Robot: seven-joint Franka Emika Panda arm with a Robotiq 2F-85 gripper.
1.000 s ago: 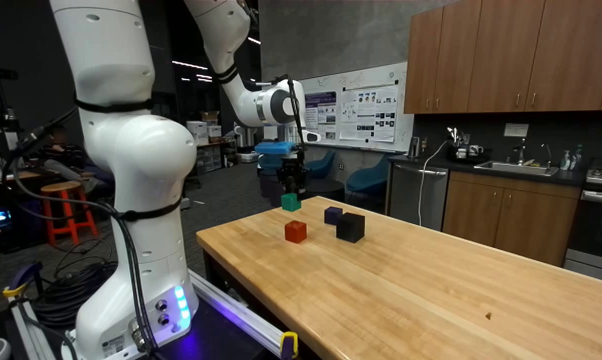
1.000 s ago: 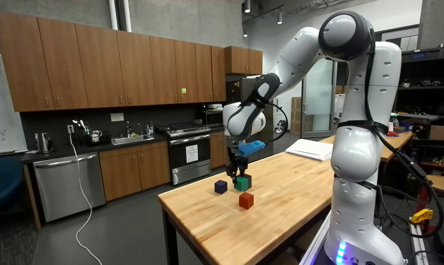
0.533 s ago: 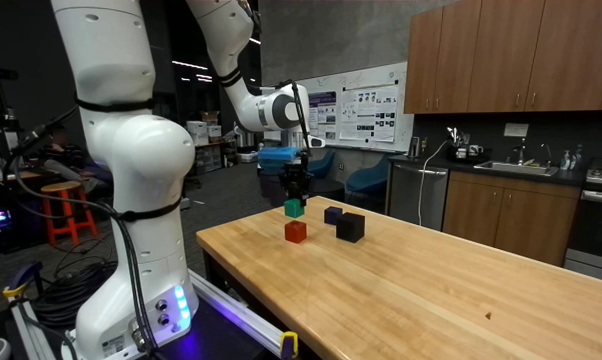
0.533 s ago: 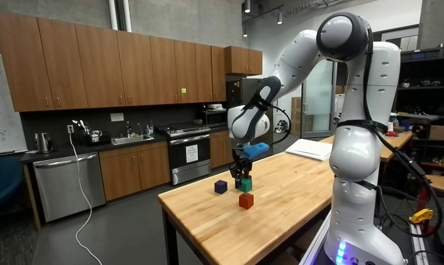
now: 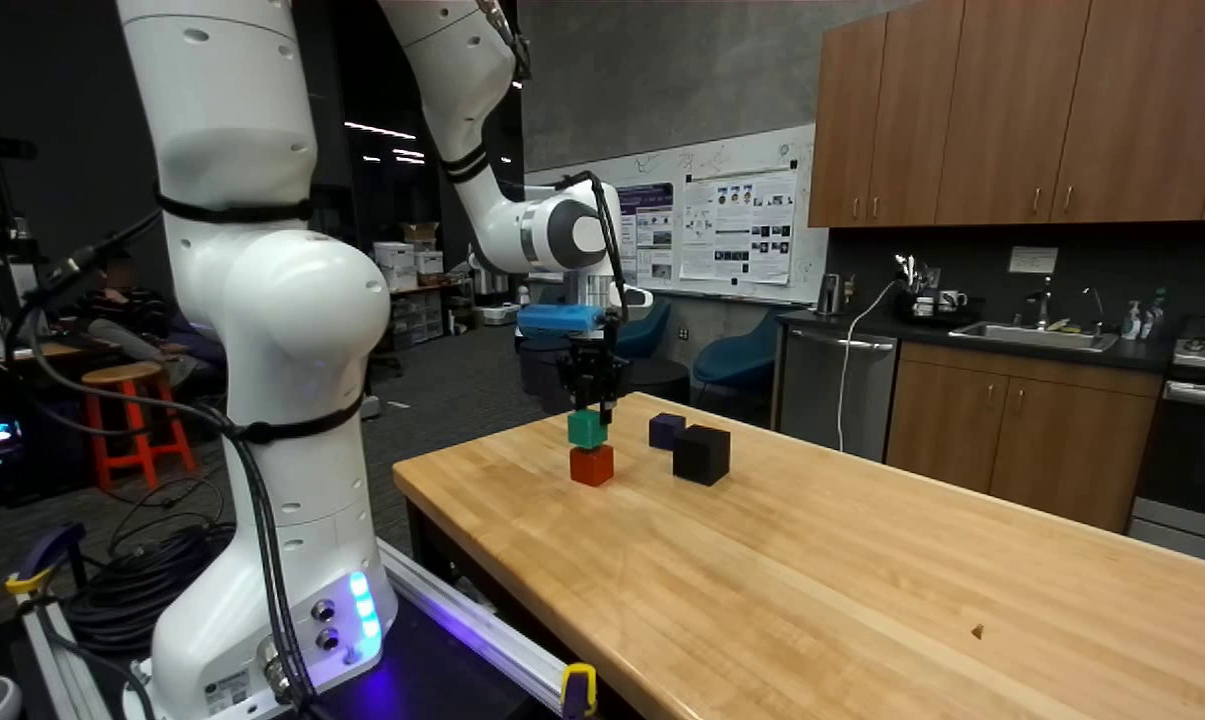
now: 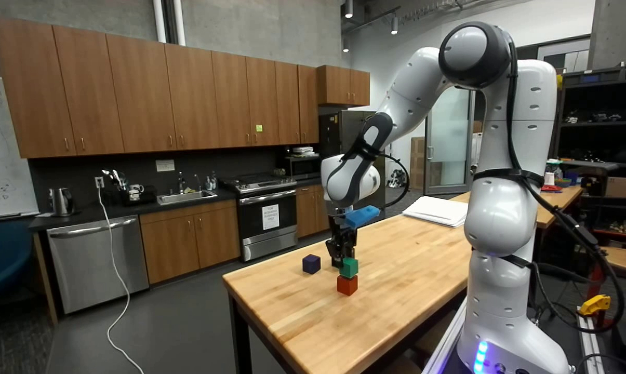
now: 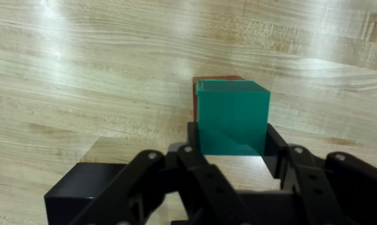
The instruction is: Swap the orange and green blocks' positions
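Green block (image 7: 233,118) in gripper (image 7: 231,128) above orange block (image 5: 592,466), inside table edges (image 6: 244,292).

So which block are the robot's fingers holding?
The green block: it's between the fingers, up above the orange-red block. That one, the dark blue block and the black block all sit on the table.

The wooden table (image 5: 812,570) carries an orange block (image 5: 592,467), navy block (image 6: 311,264), black block (image 5: 701,456) and white papers (image 6: 437,211).

Glossy white arm (image 6: 500,215), black claw (image 7: 232,137)
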